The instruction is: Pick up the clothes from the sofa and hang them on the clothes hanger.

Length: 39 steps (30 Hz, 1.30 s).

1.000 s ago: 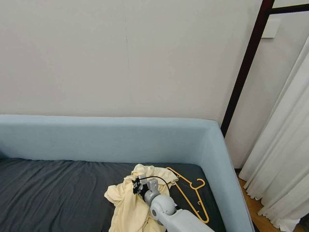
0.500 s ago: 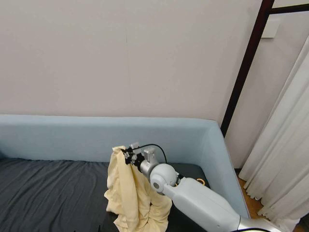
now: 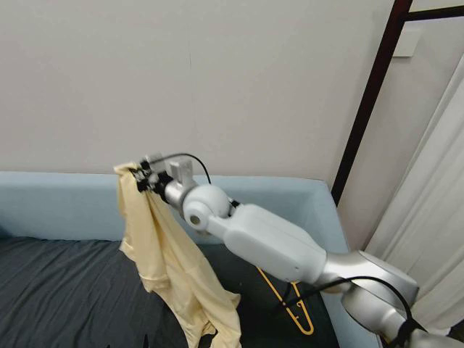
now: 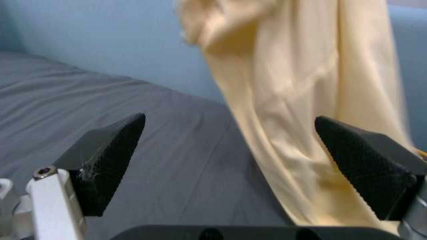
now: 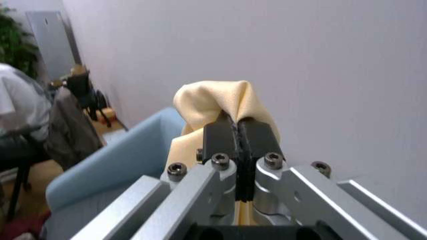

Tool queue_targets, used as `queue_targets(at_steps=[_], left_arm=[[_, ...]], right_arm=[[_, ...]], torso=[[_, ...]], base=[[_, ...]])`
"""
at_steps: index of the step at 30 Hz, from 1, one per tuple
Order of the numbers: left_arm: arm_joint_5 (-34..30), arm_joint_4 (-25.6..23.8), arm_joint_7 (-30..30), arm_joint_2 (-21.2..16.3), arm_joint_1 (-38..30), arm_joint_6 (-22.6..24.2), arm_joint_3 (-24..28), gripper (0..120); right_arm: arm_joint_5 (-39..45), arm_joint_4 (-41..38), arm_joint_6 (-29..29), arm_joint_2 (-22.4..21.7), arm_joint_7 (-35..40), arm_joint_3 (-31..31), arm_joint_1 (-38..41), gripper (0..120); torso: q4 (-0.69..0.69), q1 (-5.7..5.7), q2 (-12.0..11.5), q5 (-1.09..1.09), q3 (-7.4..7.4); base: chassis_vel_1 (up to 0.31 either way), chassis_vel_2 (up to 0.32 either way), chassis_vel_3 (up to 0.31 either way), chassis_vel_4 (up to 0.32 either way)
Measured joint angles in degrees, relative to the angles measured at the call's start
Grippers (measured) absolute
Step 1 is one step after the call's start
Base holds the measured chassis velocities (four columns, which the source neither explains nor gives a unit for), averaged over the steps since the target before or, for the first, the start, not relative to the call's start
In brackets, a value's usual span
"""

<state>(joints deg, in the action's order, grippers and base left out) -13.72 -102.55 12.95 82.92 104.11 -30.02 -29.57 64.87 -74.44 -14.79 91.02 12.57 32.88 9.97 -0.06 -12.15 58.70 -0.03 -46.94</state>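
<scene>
**Yellow garment held up above the sofa**

The right end effector [image 3: 145, 177] is clamped shut on a bunched fold of the yellow garment [image 3: 163, 246]. The cloth hangs down at a slant from it, in front of the backrest of the pale blue sofa [image 3: 65, 203], and its lower end trails off below by the dark seat cushion [image 3: 58, 297].

The right wrist view shows the grip close up. The two black pads of the right end effector [image 5: 237, 132] are pressed together, and a hump of the garment [image 5: 210, 102] bulges just past their tips. Beyond them are the sofa [image 5: 113, 165], a bare wall and a plant [image 5: 13, 45] in the far corner.

The left wrist view looks in from low down. The left end effector [image 4: 230, 135] has its fingers spread wide with nothing between them, just above the seat. The garment [image 4: 293, 100] hangs ahead of it against the blue backrest [image 4: 100, 35], with folds running down its length.

In the head view, a yellow hanger [image 3: 272, 288] lies on the seat below the right arm, well apart from that end effector. Further to that side stand a dark pole [image 3: 370, 94] and a white curtain [image 3: 435, 217], with a plain white wall [image 3: 217, 72] behind.
</scene>
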Motion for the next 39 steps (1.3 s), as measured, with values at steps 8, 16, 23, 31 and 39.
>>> queue_targets(at_steps=[8,16,23,31,39], left_arm=[[0.0,-0.4,0.1,0.5,0.3,0.1,0.2,100],[0.3,0.2,0.1,0.5,0.4,0.8,0.7,100],[0.4,0.9,0.0,0.0,0.2,1.8,1.0,100],[1.5,2.3,-0.2,0.2,-1.0,2.7,2.0,100],[3.3,3.0,-0.3,0.1,-2.1,3.7,3.7,100]], right_arm=[[4.5,6.1,1.6,1.4,-1.7,-7.9,6.3,0],[3.3,-11.7,1.5,-12.0,1.1,-3.7,-12.9,0],[-7.5,-17.1,3.0,-27.6,-2.3,-5.7,-38.0,0],[-12.8,-21.6,3.6,-37.0,-3.7,-16.4,-57.5,0],[-12.4,-28.8,1.2,-44.4,-3.0,-30.4,-71.8,0]], torso=[[-0.07,0.0,0.0,0.04,0.0],[-0.02,0.01,0.0,0.04,-0.01],[-0.05,0.01,0.0,0.07,0.0],[-0.05,0.01,0.0,0.06,0.01],[0.0,0.01,0.0,0.02,0.01]], base=[[0.0,0.0,0.0,0.0],[0.0,0.0,0.0,0.0],[0.0,0.0,0.0,0.0],[0.0,0.0,0.0,0.0],[0.0,0.0,0.0,0.0]])
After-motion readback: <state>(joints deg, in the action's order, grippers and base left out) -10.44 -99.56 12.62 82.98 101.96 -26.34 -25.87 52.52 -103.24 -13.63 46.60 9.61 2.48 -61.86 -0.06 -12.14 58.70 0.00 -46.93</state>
